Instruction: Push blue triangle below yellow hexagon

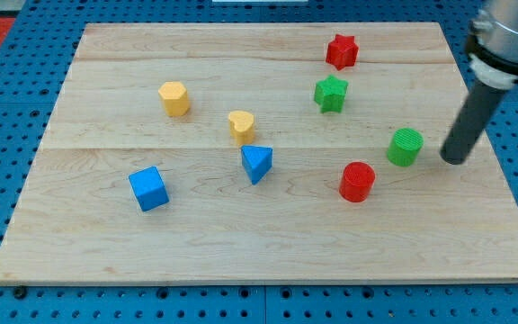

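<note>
Lower left on the pale wooden board (97, 243) sat a blue cube (148, 188); the blue triangle (257, 163) lay centrally, just below a yellow heart (241, 125), with the yellow hexagon (174, 98) upper left. My tip (454, 160), a gripperless dark rod, stood beside the ribbed green cylinder (406, 147), far right.

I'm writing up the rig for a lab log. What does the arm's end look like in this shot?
There is no claw. My tip ends a straight, smooth, dark grey to black rod with a round cross-section. Above it sits a wider cylindrical housing, grey metal with a black band and a pale ring where the rod joins. No cables, labels or markings show. The rest of the arm is out of frame.
</note>
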